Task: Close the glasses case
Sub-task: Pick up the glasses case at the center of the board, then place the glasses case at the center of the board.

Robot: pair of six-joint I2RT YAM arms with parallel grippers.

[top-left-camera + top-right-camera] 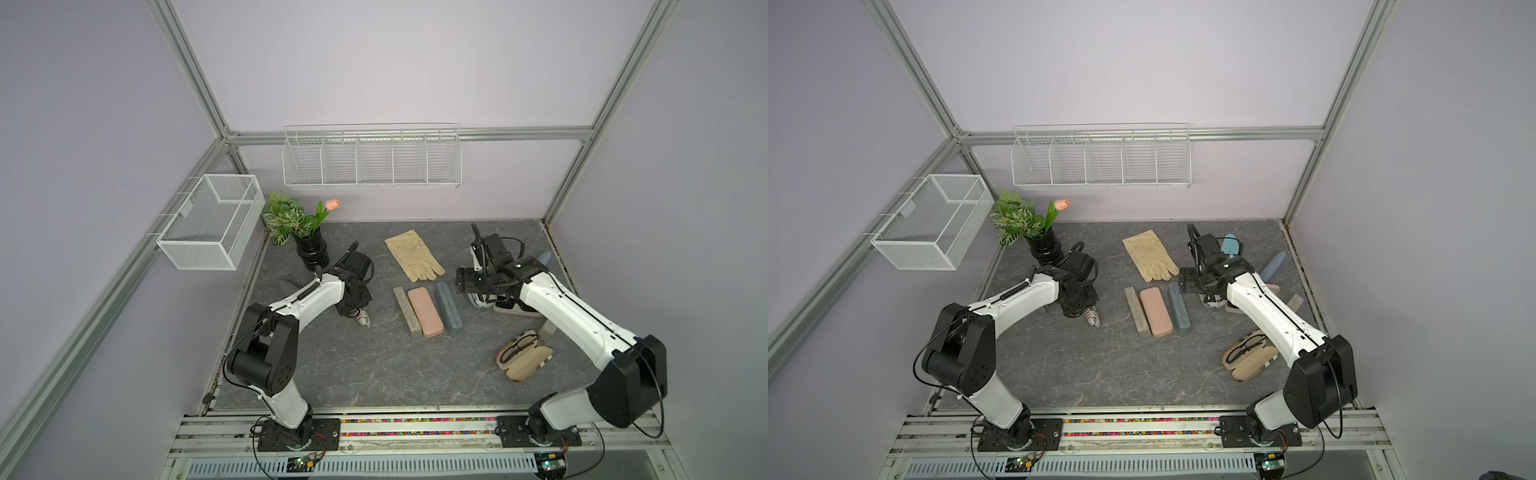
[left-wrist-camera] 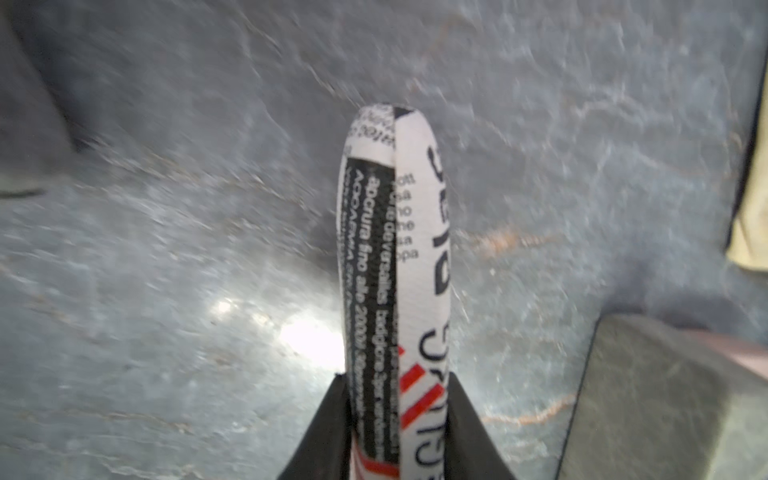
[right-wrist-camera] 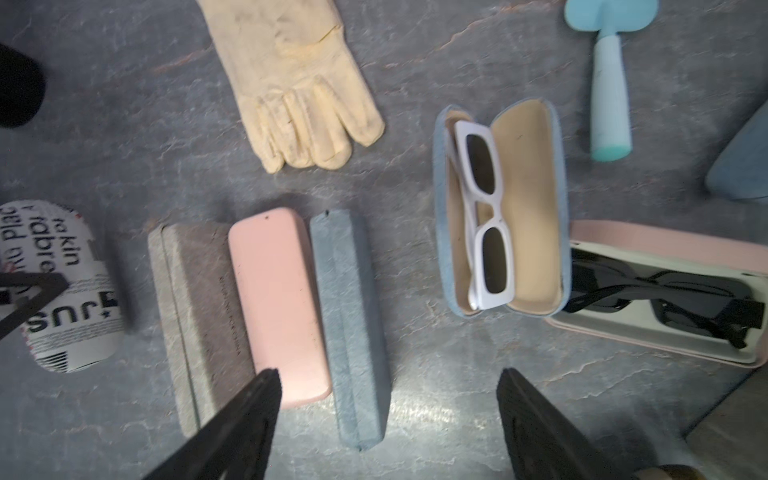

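In both top views our left arm (image 1: 307, 300) reaches low over the desk (image 1: 332, 374), wrist bent down. Its tip is on the printed case (image 1: 364, 319), which lies left of the closed pink case (image 1: 424, 311). Our right arm (image 1: 557, 309) stretches out to the right of the pink case, wrist held above the desk.

At the left wrist, the left fingers (image 2: 328, 428) are clenched on the printed case, one on each side, and its seam is shut. Small white print on a black band seems to read "fino alle 2000". Beside it run large black letters, cut off, and red stripes.

At the right wrist, the right fingers (image 3: 249, 415) are spread wide and grasp nothing, hovering near the pink case. Just past it a blue case (image 3: 440, 187) lies open, holding white sunglasses (image 3: 484, 216). On the printed case we read "kin" and "plac". The grey case beside the pink one carries a thin line of lettering too small to read.
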